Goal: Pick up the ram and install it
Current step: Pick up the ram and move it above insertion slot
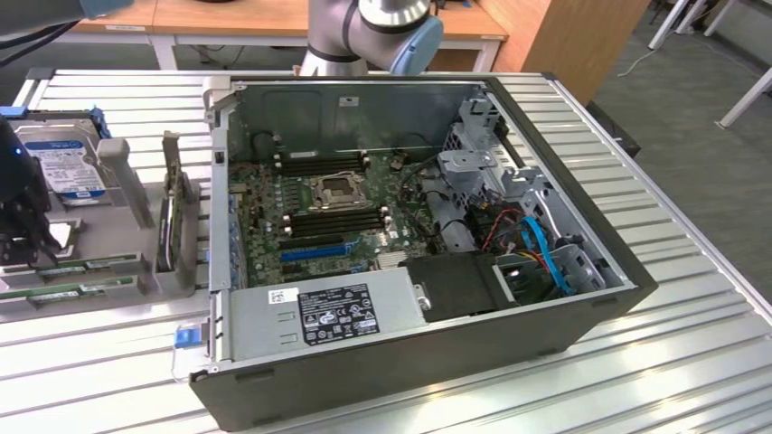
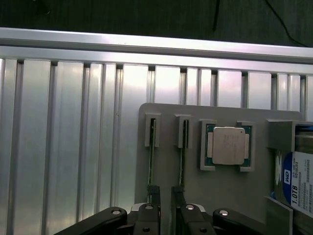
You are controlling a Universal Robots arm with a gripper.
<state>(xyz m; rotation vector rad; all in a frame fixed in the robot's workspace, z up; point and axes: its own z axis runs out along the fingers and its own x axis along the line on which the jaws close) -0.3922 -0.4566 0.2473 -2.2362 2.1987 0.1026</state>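
Observation:
Two ram sticks stand on edge in the slots of a grey holder tray (image 2: 168,117). In the wrist view they show as thin lines, one ram stick (image 2: 150,164) beside the other ram stick (image 2: 182,159). In the exterior view the green ram sticks (image 1: 82,266) lie at the tray's near end, on that view's left. My gripper (image 2: 165,203) hovers over the tray at one end of the sticks, open, with bare tray showing between its fingertips (image 2: 154,196). It holds nothing. In the exterior view the gripper (image 1: 18,240) is the dark shape at the left edge.
A silver processor chip (image 2: 228,146) and a hard drive (image 2: 299,183) sit in the same tray. The open computer case (image 1: 579,226) with its motherboard (image 1: 320,212) stands at the middle of the slatted metal table (image 1: 675,362). A power supply (image 1: 325,312) fills the case's near end.

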